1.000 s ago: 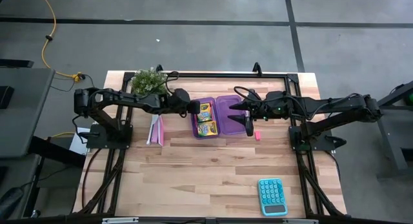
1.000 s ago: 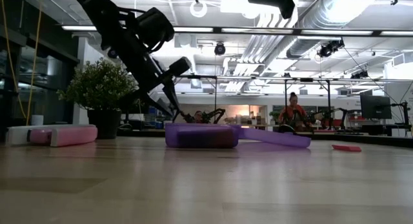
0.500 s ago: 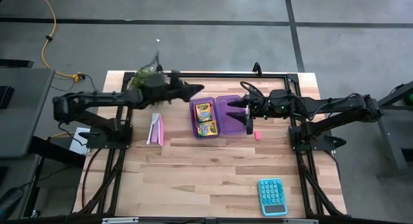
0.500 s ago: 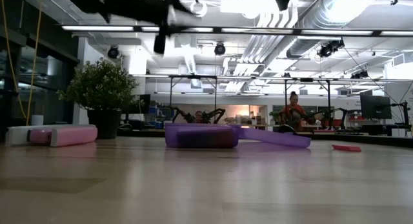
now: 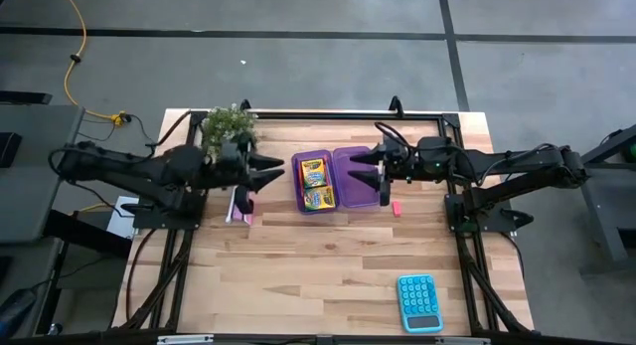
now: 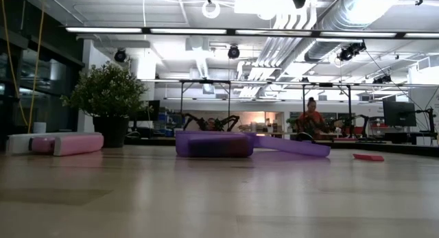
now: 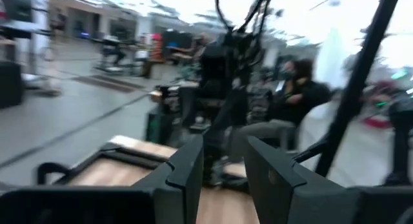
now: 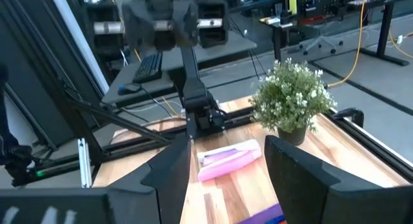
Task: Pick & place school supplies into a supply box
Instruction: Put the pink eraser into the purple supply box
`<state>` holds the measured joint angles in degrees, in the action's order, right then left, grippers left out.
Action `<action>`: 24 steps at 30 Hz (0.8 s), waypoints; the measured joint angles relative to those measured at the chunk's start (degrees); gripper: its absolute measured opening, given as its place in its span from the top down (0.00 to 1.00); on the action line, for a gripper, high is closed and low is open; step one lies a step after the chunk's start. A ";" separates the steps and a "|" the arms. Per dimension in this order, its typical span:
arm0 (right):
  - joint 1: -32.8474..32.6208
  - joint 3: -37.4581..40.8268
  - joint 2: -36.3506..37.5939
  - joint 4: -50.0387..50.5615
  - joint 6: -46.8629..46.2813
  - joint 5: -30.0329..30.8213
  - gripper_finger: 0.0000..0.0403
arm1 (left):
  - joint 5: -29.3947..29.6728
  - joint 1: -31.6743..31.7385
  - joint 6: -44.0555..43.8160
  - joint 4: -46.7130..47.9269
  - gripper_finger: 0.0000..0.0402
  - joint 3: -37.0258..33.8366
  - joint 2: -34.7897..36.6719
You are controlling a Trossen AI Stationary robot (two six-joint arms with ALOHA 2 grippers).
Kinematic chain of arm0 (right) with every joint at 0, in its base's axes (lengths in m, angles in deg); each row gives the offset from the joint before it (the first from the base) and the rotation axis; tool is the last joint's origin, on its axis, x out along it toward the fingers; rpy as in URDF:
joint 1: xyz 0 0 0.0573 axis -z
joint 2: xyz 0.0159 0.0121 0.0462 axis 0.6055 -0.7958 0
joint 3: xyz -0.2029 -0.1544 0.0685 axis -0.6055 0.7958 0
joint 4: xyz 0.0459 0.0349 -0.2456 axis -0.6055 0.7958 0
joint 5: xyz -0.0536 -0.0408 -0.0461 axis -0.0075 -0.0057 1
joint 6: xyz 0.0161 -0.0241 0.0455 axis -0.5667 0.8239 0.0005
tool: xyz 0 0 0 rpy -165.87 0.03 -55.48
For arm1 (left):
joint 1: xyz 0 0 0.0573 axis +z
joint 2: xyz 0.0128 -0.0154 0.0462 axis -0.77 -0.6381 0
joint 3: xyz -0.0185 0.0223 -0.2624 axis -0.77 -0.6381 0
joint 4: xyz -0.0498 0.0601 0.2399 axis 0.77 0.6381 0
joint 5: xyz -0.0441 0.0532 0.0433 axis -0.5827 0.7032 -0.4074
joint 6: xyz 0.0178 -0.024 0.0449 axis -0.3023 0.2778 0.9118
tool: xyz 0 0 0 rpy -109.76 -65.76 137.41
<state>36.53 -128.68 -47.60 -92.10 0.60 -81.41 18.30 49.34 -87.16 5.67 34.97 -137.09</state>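
wooden worktop (image 5: 318, 256): purple supply box (image 5: 335, 178) holds crayon boxes (image 5: 316, 182); left gripper (image 5: 260, 175) apparently empty, slightly parted; right gripper (image 5: 379, 170) released above the box.

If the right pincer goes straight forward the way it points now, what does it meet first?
Probably the left arm ahead of the open right pincer, with the potted plant just beside that line; depth is unclear.
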 joint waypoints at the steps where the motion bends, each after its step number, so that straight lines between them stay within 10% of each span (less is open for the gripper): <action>1: -0.02 0.00 0.00 -0.54 0.02 0.00 0.52 | 2.59 -1.35 0.96 0.85 0.75 0.00 0.33; 16: -0.02 -0.02 0.00 -0.96 -4.48 1.14 0.52 | 8.30 -3.89 5.13 1.45 0.75 0.00 0.91; 24: 0.00 -3.84 -0.12 38.63 -27.35 9.02 0.52 | 10.50 -3.89 5.57 1.45 0.75 0.00 0.91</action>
<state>36.53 -132.52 -47.72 -53.47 -26.76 -72.39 28.80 45.45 -81.59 7.12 34.97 -136.18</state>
